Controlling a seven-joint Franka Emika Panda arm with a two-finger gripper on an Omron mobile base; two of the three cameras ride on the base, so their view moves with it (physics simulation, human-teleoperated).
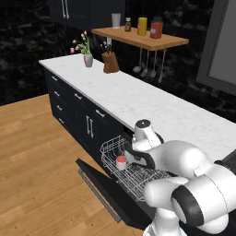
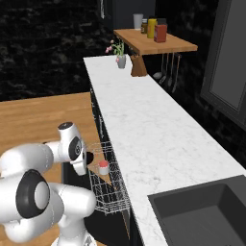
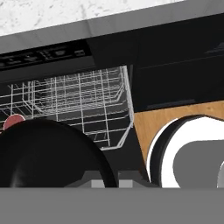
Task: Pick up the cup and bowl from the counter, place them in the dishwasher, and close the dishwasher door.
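Hand view, gripper clamping bowl, cup racked

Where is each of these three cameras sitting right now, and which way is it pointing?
Left base view: behind-left of the arm, looking down along the counter; white arm low right.
Right base view: behind-right, same counter, sink; arm low left.
Hand view: on the hand, facing the rack, with the black bowl close in front.
All three show the cup.

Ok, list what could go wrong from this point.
1. The black bowl, apparently held by the shut gripper, may strike the cup already standing in the rack.
2. It could catch on the rack's wires and land tilted.
3. The dishwasher door lies open below; a dropped bowl would hit it.
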